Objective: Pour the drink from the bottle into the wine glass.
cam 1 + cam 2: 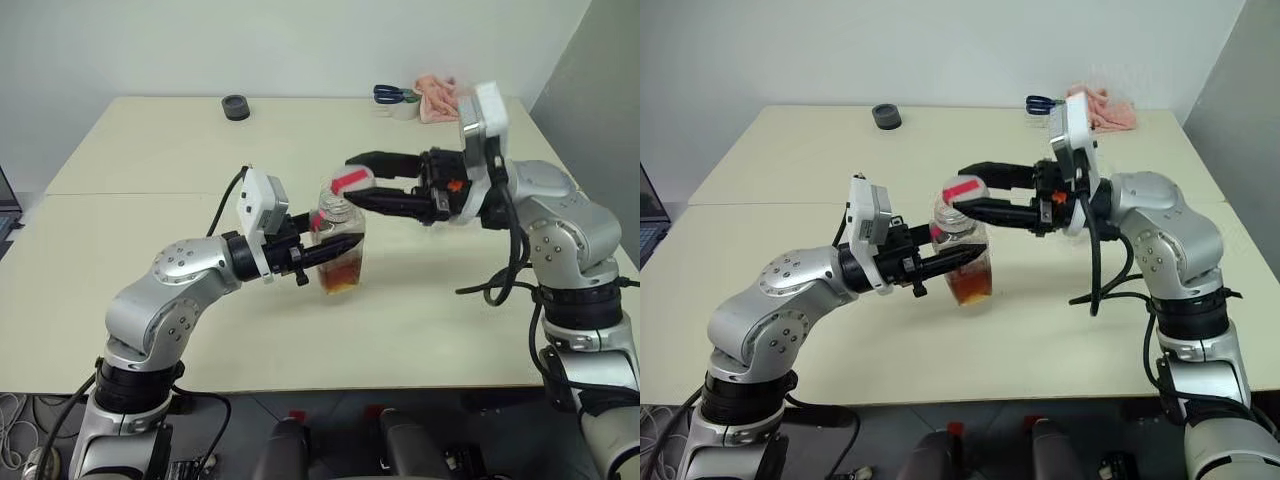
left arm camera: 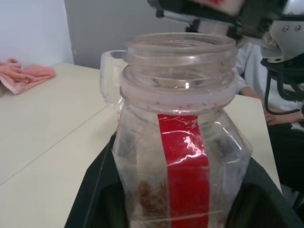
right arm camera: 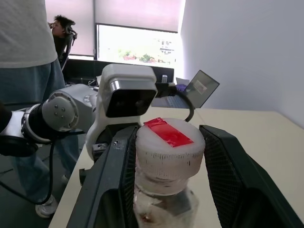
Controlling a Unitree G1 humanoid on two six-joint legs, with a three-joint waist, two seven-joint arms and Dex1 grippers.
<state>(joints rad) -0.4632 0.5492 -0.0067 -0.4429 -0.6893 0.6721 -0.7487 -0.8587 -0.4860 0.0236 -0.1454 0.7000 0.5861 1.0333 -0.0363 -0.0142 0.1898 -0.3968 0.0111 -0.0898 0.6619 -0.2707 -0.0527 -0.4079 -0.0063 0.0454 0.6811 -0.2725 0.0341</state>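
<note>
Left claw (image 1: 335, 246) was clamped tight round the bottle (image 1: 340, 240), gripping its squarish clear body high up and holding it roughly upright above the pale table (image 1: 150, 300), near the middle and towards the front edge. A red strip (image 2: 184, 156) ran down the face of the bottle; no writing on it could be read. The drink (image 1: 342, 274) sat as a shallow amber-brown layer at the bottom. From the left wrist the wide threaded neck (image 2: 180, 50) stood bare and open.

Right claw (image 1: 362, 186) reached in from the right, level, its two black fingers closed round the white cap (image 1: 352, 181), which carried a patch of red tape (image 3: 168, 131) on top, again with no lettering. The cap sat just above the bottle's neck; whether it touched the rim could not be told.

Behind the bottle, in the left wrist view, the wine glass (image 2: 110, 76) stood partly hidden; its bowl looked clear.

Further back, a small dark round puck (image 1: 236, 106) lay near the far edge on the left. At the far right corner sat blue-handled scissors (image 1: 391, 94) beside a crumpled pink cloth (image 1: 440, 96).

Beyond the table a person in jeans (image 3: 28, 90) stood, and an open laptop (image 3: 194, 90) sat on a desk.
</note>
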